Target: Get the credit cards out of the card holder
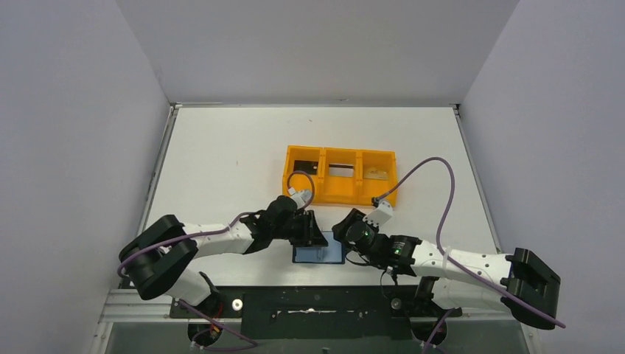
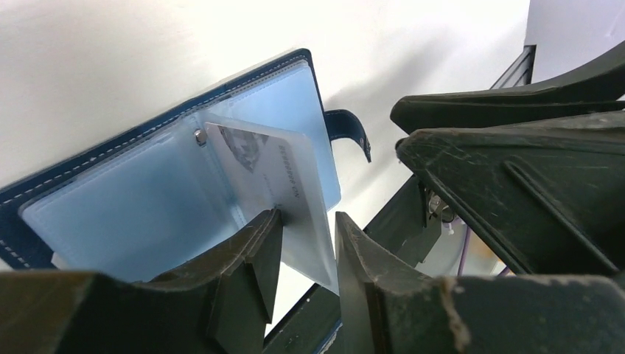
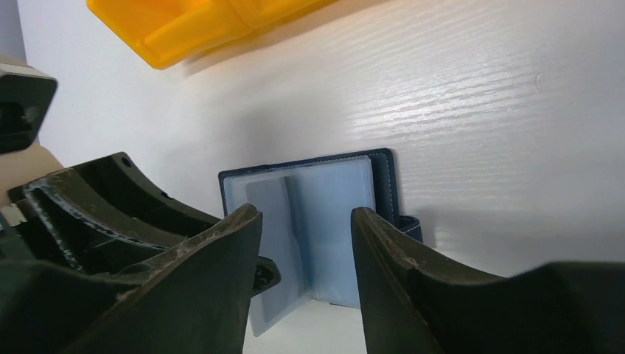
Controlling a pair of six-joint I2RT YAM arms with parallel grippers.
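Your left gripper [image 2: 308, 243] has its scuffed, dark hard-plastic fingers [image 2: 250, 251] only a narrow gap apart. The lower end of a thin pale frosted credit card [image 2: 265, 177] sits in that gap, but you cannot tell whether they actually pinch it. The card sticks out at a slant past the near edge of the small navy bifold card holder [image 2: 133, 206], its upper corner tucked in a clear sleeve. The grey print on the card's face is too faint to read. The holder lies open and flat, with white stitching along its rim, glossy light-blue sleeves inside and a curled dark closure tab [image 2: 354, 133] at one side. Any other cards in the sleeves are impossible to make out. Your right gripper [image 3: 306, 214] is partly open with nothing between its fingers, just beside the holder's tab side. Its fingertips are in plain view, with no contact to be seen. The holder rests on the white, faintly ridged table [image 3: 479, 96] near the arm bases. Farther out stands the orange plastic three-compartment tray [image 1: 339, 193], holding small dark and pale things too small to identify.
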